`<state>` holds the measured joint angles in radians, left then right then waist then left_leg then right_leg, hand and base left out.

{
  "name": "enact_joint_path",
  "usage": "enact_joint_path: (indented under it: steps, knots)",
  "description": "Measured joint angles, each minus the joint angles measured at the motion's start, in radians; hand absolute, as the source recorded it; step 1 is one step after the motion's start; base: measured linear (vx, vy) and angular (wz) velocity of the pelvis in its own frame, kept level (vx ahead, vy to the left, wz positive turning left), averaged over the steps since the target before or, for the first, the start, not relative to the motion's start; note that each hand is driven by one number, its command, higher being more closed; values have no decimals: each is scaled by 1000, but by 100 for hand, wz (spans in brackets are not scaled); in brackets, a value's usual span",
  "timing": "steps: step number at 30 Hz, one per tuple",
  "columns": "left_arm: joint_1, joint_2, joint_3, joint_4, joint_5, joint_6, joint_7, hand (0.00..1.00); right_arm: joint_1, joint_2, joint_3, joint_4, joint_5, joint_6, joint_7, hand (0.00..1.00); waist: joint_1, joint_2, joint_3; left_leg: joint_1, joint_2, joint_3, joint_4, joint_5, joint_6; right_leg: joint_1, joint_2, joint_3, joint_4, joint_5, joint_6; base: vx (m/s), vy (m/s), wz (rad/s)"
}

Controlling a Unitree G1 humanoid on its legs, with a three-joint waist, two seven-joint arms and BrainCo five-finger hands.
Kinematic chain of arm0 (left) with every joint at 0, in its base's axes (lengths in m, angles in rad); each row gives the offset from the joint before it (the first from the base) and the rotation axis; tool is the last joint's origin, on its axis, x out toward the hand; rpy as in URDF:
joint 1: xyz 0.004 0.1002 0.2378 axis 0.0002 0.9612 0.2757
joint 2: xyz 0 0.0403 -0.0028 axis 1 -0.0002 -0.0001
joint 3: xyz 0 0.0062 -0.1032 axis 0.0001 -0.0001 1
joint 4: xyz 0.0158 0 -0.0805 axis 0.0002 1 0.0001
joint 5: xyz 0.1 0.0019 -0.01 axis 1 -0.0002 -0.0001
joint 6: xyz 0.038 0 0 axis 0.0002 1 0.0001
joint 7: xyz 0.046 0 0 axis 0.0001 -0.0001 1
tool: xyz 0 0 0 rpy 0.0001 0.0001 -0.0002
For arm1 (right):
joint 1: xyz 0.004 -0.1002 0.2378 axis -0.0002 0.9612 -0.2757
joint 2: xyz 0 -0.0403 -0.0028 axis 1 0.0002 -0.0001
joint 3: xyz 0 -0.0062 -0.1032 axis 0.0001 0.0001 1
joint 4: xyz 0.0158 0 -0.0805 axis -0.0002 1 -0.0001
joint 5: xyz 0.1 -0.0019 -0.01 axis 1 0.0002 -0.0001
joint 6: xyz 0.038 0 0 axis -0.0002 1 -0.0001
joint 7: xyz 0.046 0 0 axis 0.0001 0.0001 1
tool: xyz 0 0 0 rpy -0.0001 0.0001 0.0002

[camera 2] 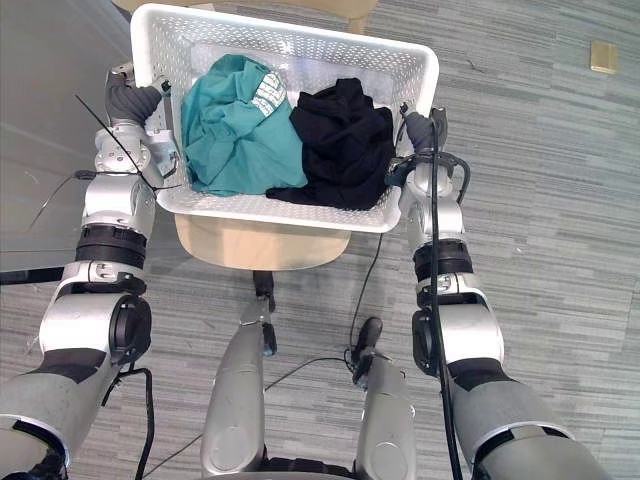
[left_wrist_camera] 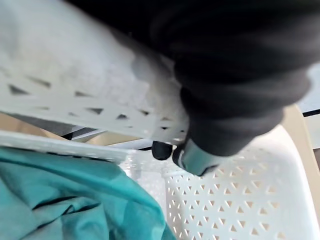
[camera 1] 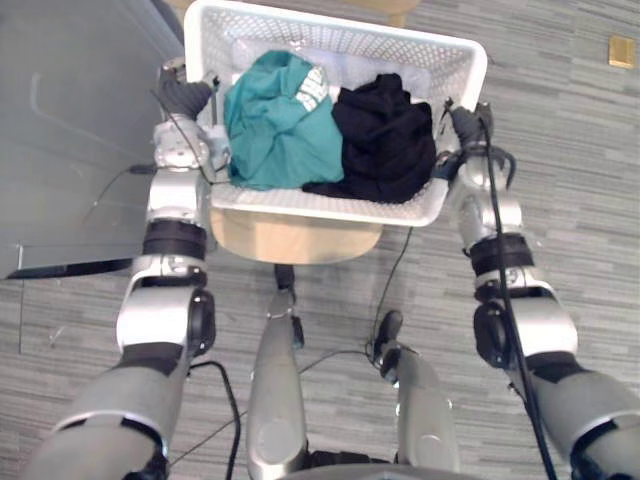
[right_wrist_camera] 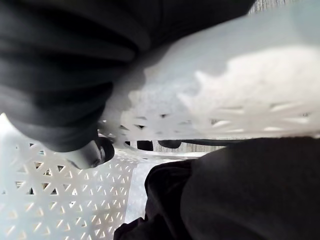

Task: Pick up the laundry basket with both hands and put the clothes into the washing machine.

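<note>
Fingers of left hand (camera 1: pixel 183 97) and right hand (camera 1: pixel 466 126) curl round side rims of laundry basket (camera 1: pixel 340 38).

White basket (camera 1: pixel 340 45) (teal, black clothes (camera 1: pixel 330 135) inside)

Grey panel (camera 1: pixel 70 120) crowds the basket (camera 1: pixel 455 62) left; floor (camera 1: pixel 575 160) lies open rightward.

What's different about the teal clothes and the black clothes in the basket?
The teal garment is blue-green; the black garment is dark all over. The teal garment has a white printed patch; the black garment looks plain. The teal garment lies on the robot's left, the black garment on its right. Both are crumpled and touch each other inside the white laundry basket.
</note>
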<state>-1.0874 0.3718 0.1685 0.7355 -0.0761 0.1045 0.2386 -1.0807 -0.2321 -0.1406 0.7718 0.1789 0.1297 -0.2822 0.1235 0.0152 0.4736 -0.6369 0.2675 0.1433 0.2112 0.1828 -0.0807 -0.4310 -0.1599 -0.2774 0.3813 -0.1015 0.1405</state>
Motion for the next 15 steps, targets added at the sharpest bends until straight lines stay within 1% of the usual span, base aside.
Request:
enact_joint_path:
  steps: [2,3,4,6,11,13,15]
  knots:
    - [-3,9,2,18,0,4,-1,100,-25,2,7,43,10,1,4,0,0,0,0,-1,4,0,-3,4,-5,0,3,-5,0,0,0,45,-29,2]
    - [-3,13,8,24,0,9,-1,0,-31,2,20,52,22,1,9,0,2,0,0,-1,7,0,-3,4,-6,1,5,-10,0,0,0,52,-44,0]
    - [-3,17,30,29,1,10,-8,0,-31,2,31,56,32,0,25,0,2,0,0,-1,10,0,-3,5,-7,1,7,-15,1,0,0,62,-53,0]
    - [-7,29,41,31,4,11,-21,0,-46,2,37,88,48,3,44,0,1,0,0,-1,14,0,-3,6,-8,3,10,-21,1,0,0,47,-43,0]
    - [-77,46,78,92,10,30,-20,0,-65,7,35,112,88,5,66,0,3,0,0,-1,22,-2,-2,7,-11,4,17,-24,2,2,-3,26,-27,-1]
    - [-80,53,78,92,10,30,-20,0,-68,7,33,112,97,5,72,0,3,0,0,-1,25,-1,-2,8,-12,4,19,-24,2,2,-3,8,-15,-1]
    - [-80,55,79,93,10,31,-20,0,-70,6,27,112,130,5,82,0,2,0,0,-1,28,-2,-2,10,-14,4,22,-27,6,0,-5,14,-31,-1]
